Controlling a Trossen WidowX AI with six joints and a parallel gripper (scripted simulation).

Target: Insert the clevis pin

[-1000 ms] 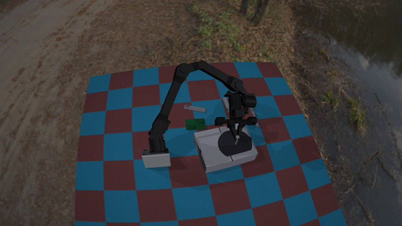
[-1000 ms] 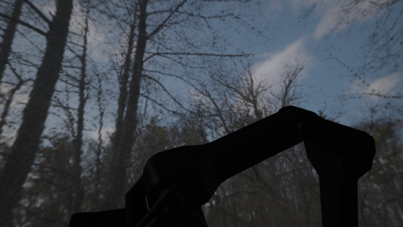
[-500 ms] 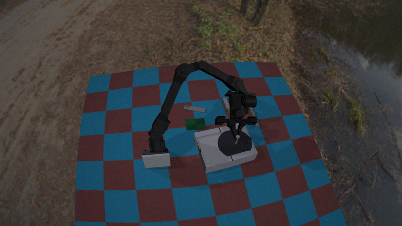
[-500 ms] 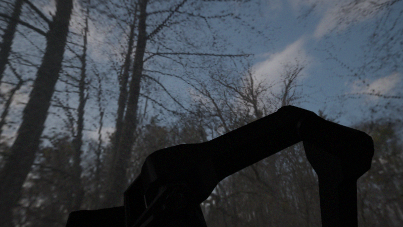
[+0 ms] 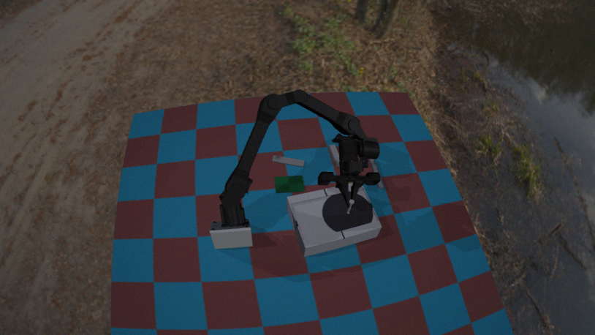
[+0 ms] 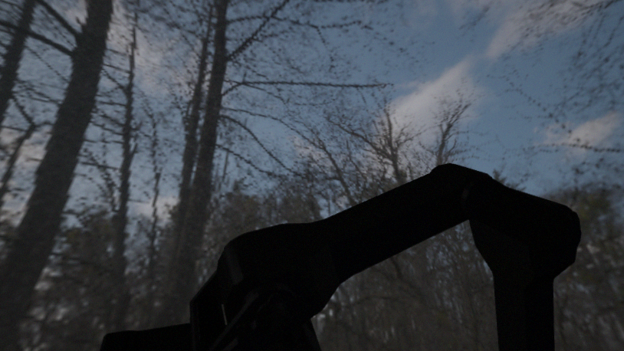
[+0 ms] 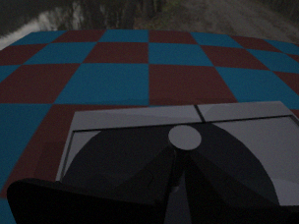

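Observation:
My gripper (image 5: pixel 349 202) (image 7: pixel 179 154) is shut on the steel clevis pin (image 5: pixel 351 201) (image 7: pixel 185 138), just under its round head, which faces up. The shank leans slightly in the top view, and its lower end shows at about the middle of the dark disc; whether it is inside the hole cannot be told. The head is clearly above the disc. The wide disc (image 5: pixel 332 213) (image 7: pixel 105 154) lies flat in the right part of the rimmed tray (image 5: pixel 308 220) (image 7: pixel 268 140). The tray's pin hole is not visible. The exterior view shows only the dark arm.
A green rectangle (image 5: pixel 289 183) lies behind the tray. A pale bar (image 5: pixel 288 161) lies farther back, and another pale bar (image 5: pixel 334 155) is partly behind the arm. A thin grey strip (image 5: pixel 376 171) lies behind the tray's right corner. The arm's pale base block (image 5: pixel 232 238) stands left.

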